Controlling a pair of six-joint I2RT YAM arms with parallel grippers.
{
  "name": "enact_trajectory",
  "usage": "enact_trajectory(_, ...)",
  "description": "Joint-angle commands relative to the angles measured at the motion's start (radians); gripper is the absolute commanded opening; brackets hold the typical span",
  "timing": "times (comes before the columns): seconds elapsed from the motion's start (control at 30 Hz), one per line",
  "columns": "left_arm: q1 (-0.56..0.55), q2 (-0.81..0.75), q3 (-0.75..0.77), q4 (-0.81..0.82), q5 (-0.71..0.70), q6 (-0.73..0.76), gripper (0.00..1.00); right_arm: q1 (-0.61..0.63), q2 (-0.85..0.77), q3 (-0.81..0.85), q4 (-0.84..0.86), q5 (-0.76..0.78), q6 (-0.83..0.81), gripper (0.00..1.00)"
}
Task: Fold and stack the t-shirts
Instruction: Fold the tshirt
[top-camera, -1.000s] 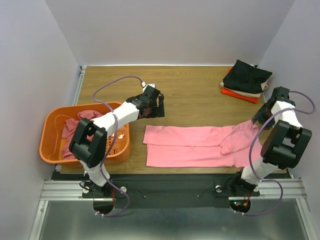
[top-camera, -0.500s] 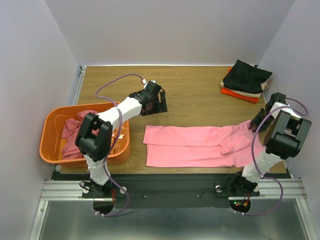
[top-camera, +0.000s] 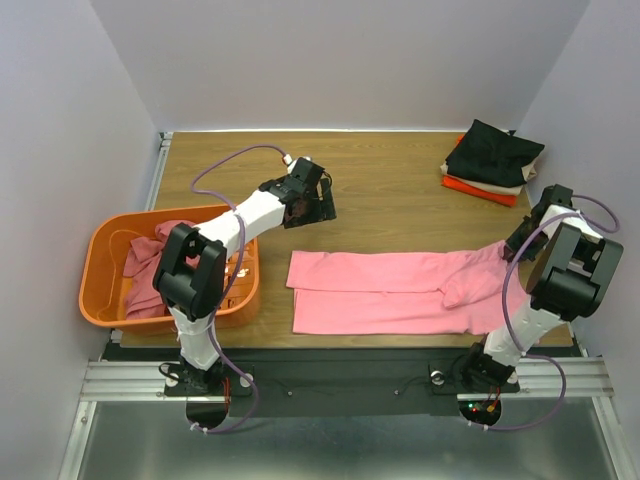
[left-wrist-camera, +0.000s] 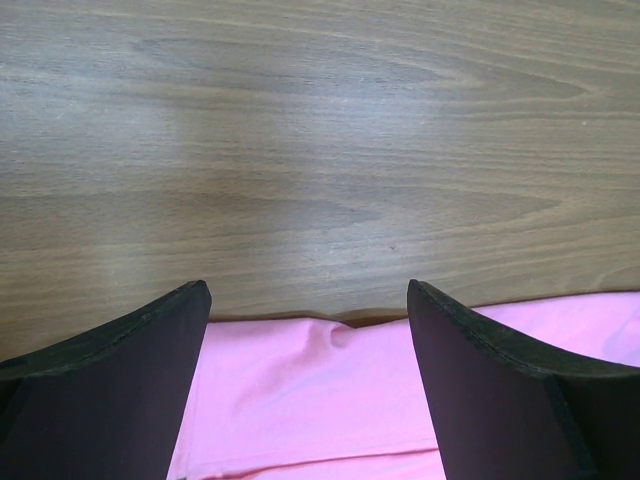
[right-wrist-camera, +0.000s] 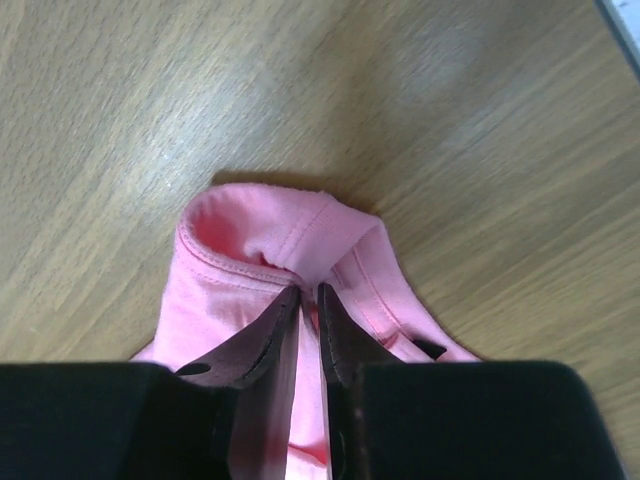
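A light pink t-shirt (top-camera: 390, 292) lies folded into a long band across the near part of the table. Its collar end (right-wrist-camera: 270, 235) is bunched up at the right. My right gripper (top-camera: 513, 246) (right-wrist-camera: 308, 292) is shut on that collar, with cloth pinched between the narrow jaws. My left gripper (top-camera: 311, 212) (left-wrist-camera: 307, 292) hovers open over the shirt's far left edge (left-wrist-camera: 300, 380), holding nothing. A darker rose t-shirt (top-camera: 150, 262) sits in the basket. Folded black (top-camera: 492, 150), beige (top-camera: 505, 184) and red-orange (top-camera: 478, 189) t-shirts are stacked at the far right.
An orange slotted basket (top-camera: 100, 300) stands at the table's left edge, beside the left arm. The wooden table (top-camera: 390, 190) is walled on three sides. A metal rail (top-camera: 330, 375) runs along the near edge by the arm bases.
The right arm dropped to the collar end of the pink shirt and its jaws closed on it. The left gripper drifted slightly right and farther back, still open.
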Motion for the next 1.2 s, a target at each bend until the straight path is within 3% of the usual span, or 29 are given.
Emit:
enact_trajectory(0.0, 0.007, 0.009, 0.044, -0.009, -0.009, 0.015, 0.91, -0.007, -0.051, -0.007, 0.008, 0.057, 0.001, 0.18)
enact_trajectory(0.13, 0.012, 0.015, 0.051, -0.009, 0.0, 0.021, 0.91, -0.007, -0.063, -0.02, 0.005, 0.051, 0.001, 0.27)
enact_trajectory(0.4, 0.012, 0.021, 0.048, -0.003, 0.011, 0.015, 0.91, -0.007, -0.073, -0.036, 0.002, 0.011, 0.002, 0.28)
enact_trajectory(0.7, 0.014, 0.013, 0.036, -0.001, 0.015, 0.007, 0.91, -0.007, -0.109, -0.047, -0.003, -0.01, 0.002, 0.27)
enact_trajectory(0.93, 0.014, 0.013, 0.037, 0.0, 0.025, 0.004, 0.91, -0.007, -0.097, -0.052, -0.003, -0.021, 0.004, 0.16)
enact_trajectory(1.17, 0.012, 0.01, 0.037, 0.0, 0.023, 0.005, 0.91, -0.007, -0.091, -0.049, -0.003, 0.0, 0.007, 0.17)
